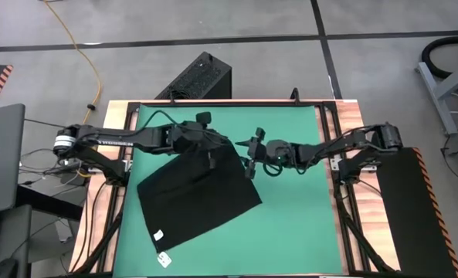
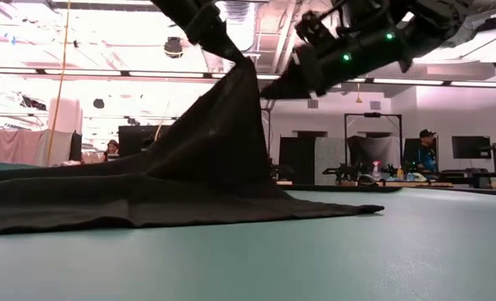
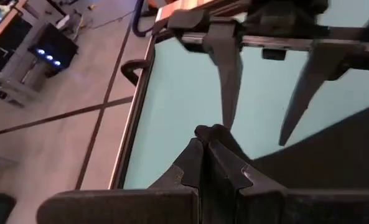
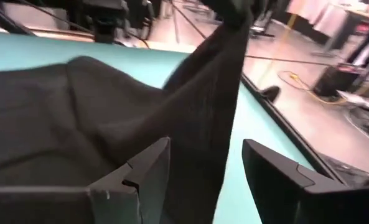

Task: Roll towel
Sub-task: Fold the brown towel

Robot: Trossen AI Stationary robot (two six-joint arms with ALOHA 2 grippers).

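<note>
Black soft towel [image 1: 194, 193] tented off green mat [image 1: 290, 224]; left gripper [image 1: 213, 158] pinching its raised corner; right gripper [image 1: 251, 158] spread, empty.

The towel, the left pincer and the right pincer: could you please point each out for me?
towel [image 1: 194, 197], high view, middle of the flat black cloth.
left pincer [image 3: 206, 163], left wrist view, fingertips shut on the towel's corner.
right pincer [image 4: 206, 165], right wrist view, gap between its open fingers.
</note>
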